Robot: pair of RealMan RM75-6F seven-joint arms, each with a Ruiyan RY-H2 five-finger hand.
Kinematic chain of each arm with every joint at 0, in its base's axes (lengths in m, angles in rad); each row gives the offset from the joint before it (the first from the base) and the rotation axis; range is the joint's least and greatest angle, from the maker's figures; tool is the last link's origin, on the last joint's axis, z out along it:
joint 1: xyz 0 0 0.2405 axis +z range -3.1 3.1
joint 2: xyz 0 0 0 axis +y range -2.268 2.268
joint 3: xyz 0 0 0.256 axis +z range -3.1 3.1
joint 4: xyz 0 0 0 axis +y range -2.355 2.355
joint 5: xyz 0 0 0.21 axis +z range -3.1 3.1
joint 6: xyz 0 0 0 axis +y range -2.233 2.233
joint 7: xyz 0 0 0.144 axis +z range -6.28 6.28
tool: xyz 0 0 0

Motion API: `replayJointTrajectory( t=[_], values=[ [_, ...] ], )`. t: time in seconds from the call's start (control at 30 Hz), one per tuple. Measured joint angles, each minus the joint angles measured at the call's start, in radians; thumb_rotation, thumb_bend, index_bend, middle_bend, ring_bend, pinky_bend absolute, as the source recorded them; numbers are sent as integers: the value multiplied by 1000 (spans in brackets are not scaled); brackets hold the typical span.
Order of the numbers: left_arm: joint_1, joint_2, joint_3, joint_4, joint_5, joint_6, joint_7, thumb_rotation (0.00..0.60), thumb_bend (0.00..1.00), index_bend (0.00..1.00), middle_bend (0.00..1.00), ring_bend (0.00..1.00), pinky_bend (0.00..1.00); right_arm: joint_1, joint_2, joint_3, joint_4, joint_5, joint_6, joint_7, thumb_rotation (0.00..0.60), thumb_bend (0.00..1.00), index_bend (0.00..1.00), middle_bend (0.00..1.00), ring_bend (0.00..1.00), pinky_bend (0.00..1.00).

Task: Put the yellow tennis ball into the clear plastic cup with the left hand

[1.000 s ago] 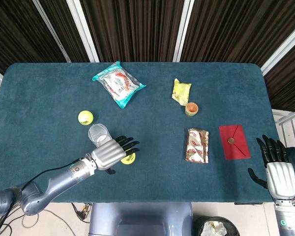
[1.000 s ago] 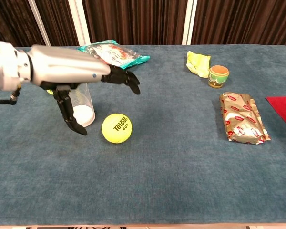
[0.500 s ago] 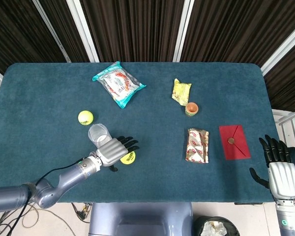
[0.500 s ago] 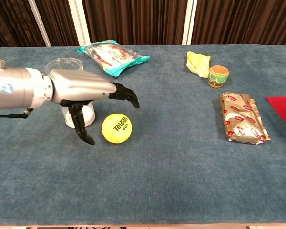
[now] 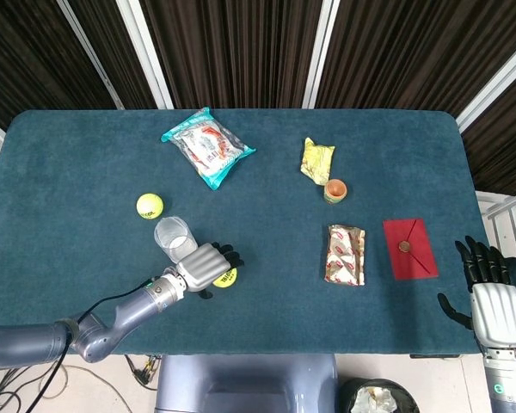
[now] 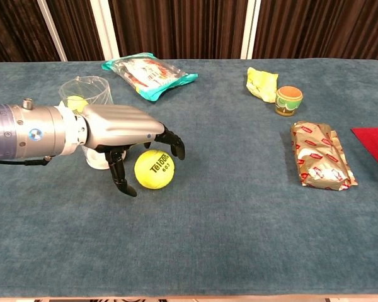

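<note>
- Chest view shows the tennis ball (image 6: 154,168) as bright yellow with black lettering, resting on the blue table (image 6: 239,226) left of centre.
- The left hand (image 6: 123,135) arches over the ball with fingers spread, gripping nothing; contact with the ball is unclear.
- The clear cup (image 6: 88,100) stands upright just behind the hand.
- Only the head view shows the right hand (image 5: 490,297), open at the lower right edge; both views show a second ball (image 5: 150,206) beyond the cup.
</note>
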Motion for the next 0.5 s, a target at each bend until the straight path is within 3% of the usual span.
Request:
replayJointTrajectory(
  t=[0.5],
  values=[
    [-16,-42,17,29,-29,32,82,600,298,415,437,343,508,0,4,1,-5,10,-9,-3,600,337,0,17,24,0]
  ],
)
